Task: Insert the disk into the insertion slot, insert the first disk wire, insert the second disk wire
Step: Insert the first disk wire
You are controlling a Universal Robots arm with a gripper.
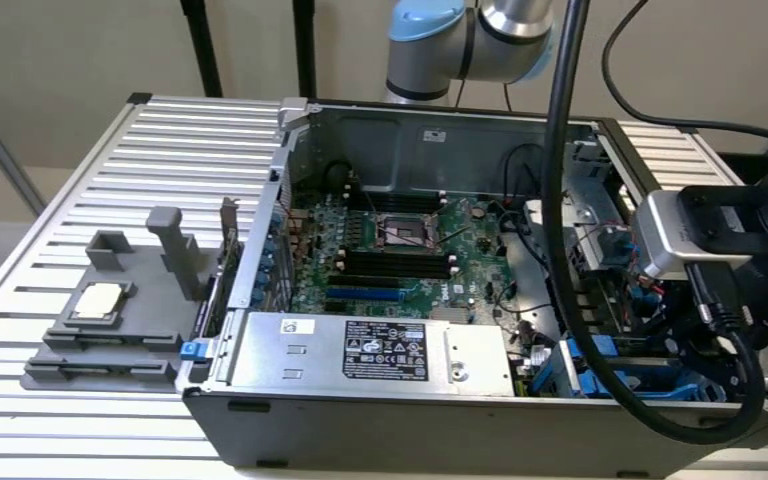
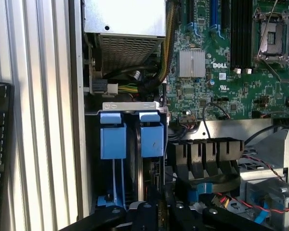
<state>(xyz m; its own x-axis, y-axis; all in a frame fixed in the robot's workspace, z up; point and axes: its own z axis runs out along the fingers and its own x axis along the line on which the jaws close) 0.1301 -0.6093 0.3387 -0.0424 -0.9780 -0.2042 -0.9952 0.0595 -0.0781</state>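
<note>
UR gripper (image 2: pixel 160 209) low over insertion slot (image 2: pixel 135 107), PC case (image 1: pixel 357 430) near corner, exterior view's right.
Blue-framed disk (image 2: pixel 151 139) sits in slot; can't tell gripper's grip state.

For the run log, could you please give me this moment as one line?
gripper: at the insertion slot, near its blue tabs | disk: seating unclear | disk wires: cannot tell | motherboard: apart from gripper

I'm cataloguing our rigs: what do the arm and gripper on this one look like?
The arm is silver-grey tubing with light blue joint caps. A thick black cable hangs from it, looping below a silver box at the wrist. The gripper is black.
</note>
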